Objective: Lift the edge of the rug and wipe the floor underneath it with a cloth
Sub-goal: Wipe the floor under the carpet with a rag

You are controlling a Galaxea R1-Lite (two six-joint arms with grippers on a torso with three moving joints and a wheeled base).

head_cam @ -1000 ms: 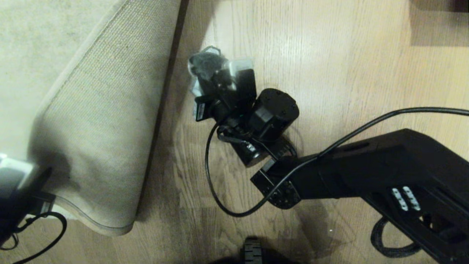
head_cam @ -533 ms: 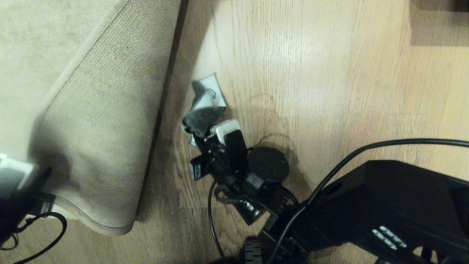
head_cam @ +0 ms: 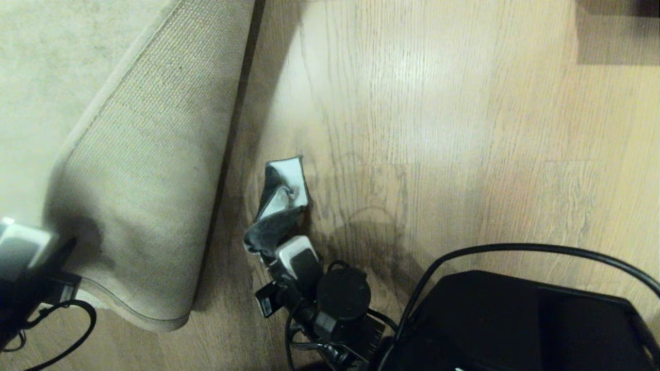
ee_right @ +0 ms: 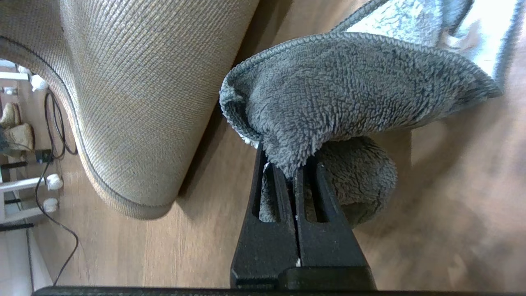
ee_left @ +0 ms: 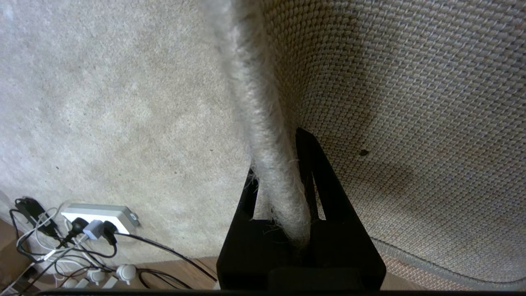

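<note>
My left hand (ee_left: 283,181) clamps rug edge (ee_left: 263,135), holding it folded back, tan backing up; my right hand (ee_right: 294,168) pinches grey cloth (ee_right: 349,82), cloth trailing ahead on floor (head_cam: 464,129), beside lifted rug.

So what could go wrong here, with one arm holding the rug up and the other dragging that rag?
1. The left tool pinches only the thin rug edge; if it slips, the flap would probably drop onto the floor being wiped.
2. The right tool grips just a fold of the cloth, so it might pull free mid-stroke.
3. Loose cables and a power strip lie close to the lifted corner and could snag.
</note>
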